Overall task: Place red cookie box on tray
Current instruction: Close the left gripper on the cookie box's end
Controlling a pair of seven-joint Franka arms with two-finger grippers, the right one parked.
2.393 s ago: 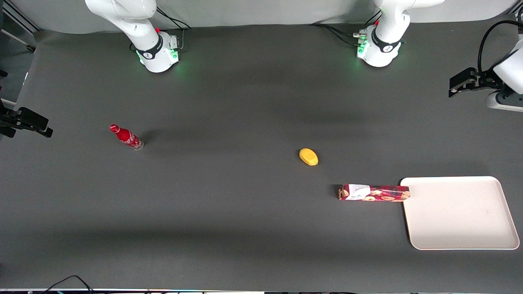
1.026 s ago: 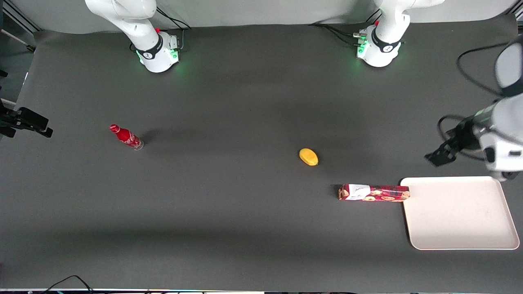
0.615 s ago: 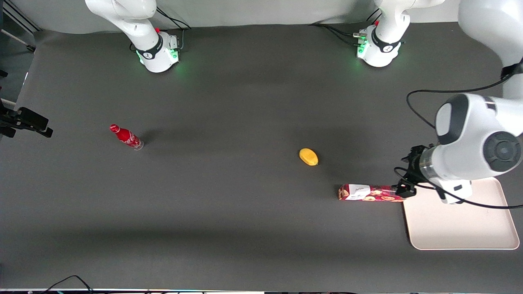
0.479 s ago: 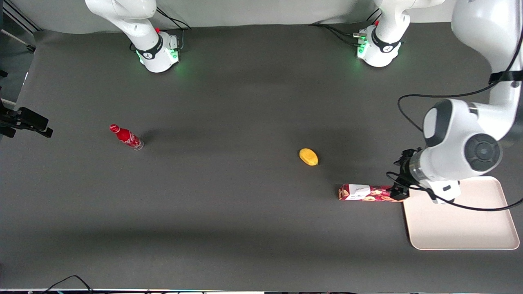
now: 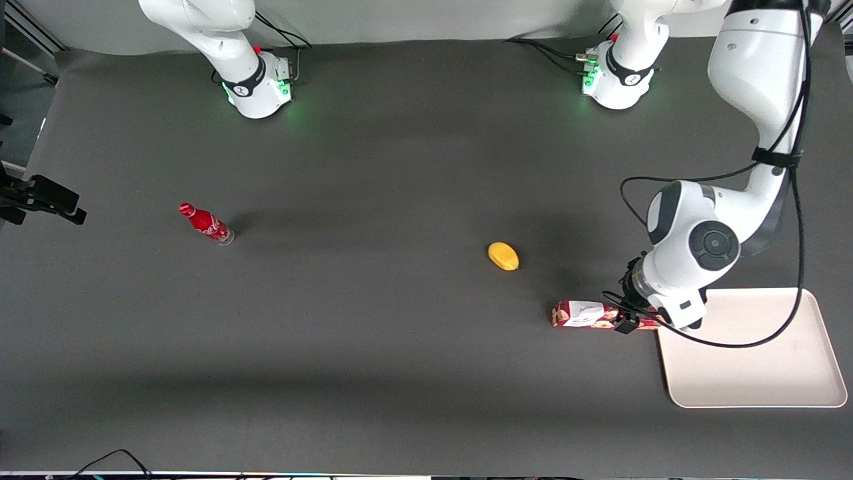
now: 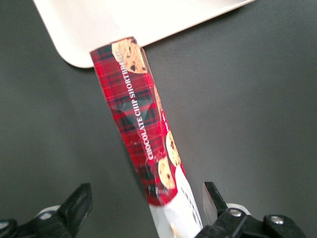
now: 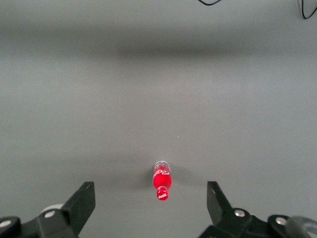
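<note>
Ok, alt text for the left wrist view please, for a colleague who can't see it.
The open gripper hangs above the red cookie box, one finger on either side of it and not touching. The box lies flat on the dark table, one end touching the cream tray.

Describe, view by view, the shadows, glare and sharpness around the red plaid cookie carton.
Front view: even light, broad soft shadows cross the dark table; gripper over the red plaid cookie carton.
Left wrist view: carton lettering sharp, open fingers straddling it, cream-white tray bright, nearly washed out.
</note>
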